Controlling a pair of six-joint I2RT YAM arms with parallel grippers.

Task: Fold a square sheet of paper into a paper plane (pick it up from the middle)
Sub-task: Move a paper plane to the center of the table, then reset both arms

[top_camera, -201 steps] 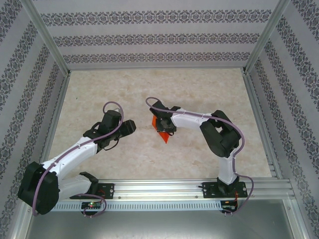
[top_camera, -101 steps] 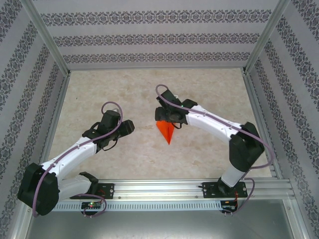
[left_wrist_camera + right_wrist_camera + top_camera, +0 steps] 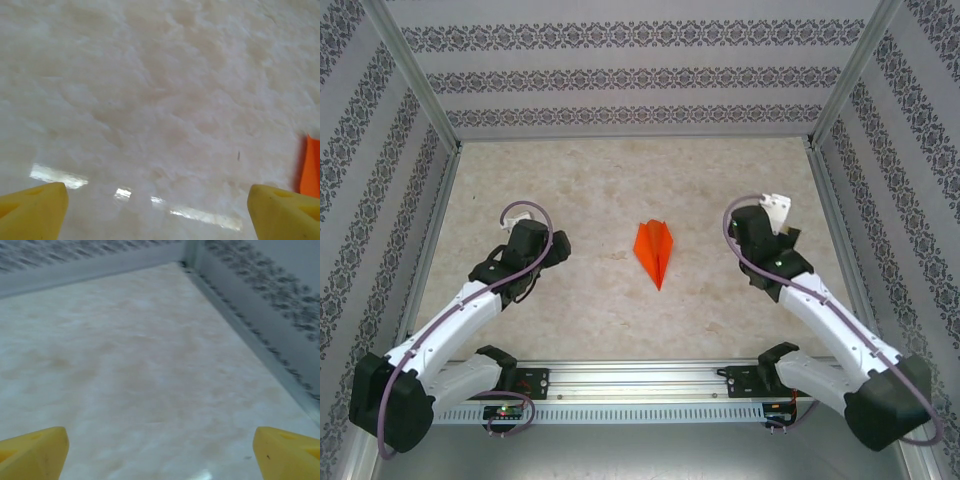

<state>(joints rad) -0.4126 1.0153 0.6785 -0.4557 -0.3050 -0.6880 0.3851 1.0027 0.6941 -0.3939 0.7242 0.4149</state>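
Observation:
The square sheet of paper lies folded as an orange paper plane (image 3: 655, 252) flat in the middle of the table, its point toward the near edge. One orange edge of the paper plane (image 3: 311, 167) shows at the right border of the left wrist view. My left gripper (image 3: 556, 244) (image 3: 160, 215) is well to the plane's left, open, with bare table between its yellow fingertips (image 3: 32, 210). My right gripper (image 3: 776, 222) (image 3: 160, 455) is far to the plane's right, open and holding nothing, facing the far right corner, yellow fingertips (image 3: 287, 452) wide apart.
Patterned walls with metal posts (image 3: 840, 90) close in the marble-look table (image 3: 620, 180) on three sides. A metal rail (image 3: 650, 380) carrying both arm bases runs along the near edge. The right wall's foot (image 3: 250, 335) runs close by the right gripper.
The right gripper has let go of the plane and swung away to the right, opening wide. The left gripper has drawn back to the left and opened. The plane lies free on the table.

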